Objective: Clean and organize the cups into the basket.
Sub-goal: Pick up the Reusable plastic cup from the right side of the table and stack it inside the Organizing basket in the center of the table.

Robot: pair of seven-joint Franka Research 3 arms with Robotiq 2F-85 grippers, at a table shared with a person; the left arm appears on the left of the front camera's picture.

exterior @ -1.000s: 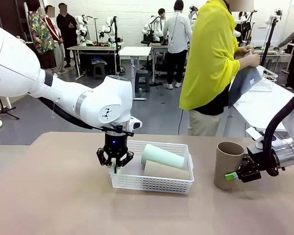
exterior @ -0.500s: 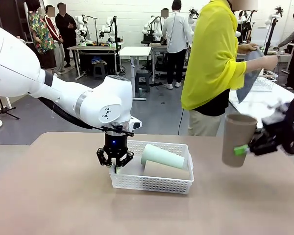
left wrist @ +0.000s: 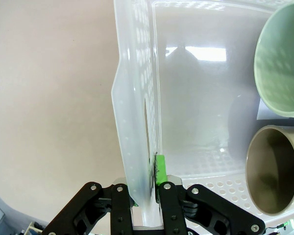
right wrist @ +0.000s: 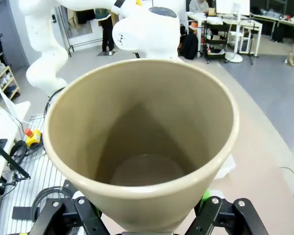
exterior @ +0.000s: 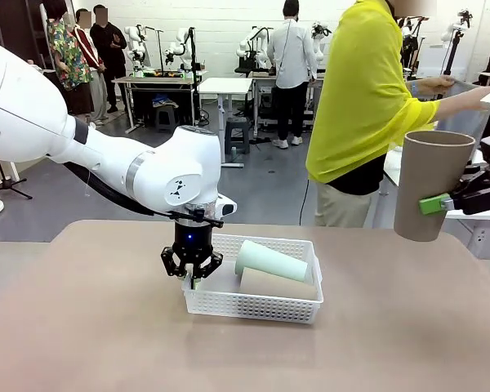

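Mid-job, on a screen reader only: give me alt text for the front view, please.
The right gripper holds a tan cup upright in the air above the table, at its right side. The left gripper is shut on the left wall of the white basket, where a mint cup and a second tan cup lie on their sides.

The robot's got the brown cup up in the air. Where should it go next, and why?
Probably sideways toward the basket. The right gripper holds the brown cup upright in the air, off to the right. The left gripper pinches the basket's wall, and bare floor shows beside the two cups lying inside.
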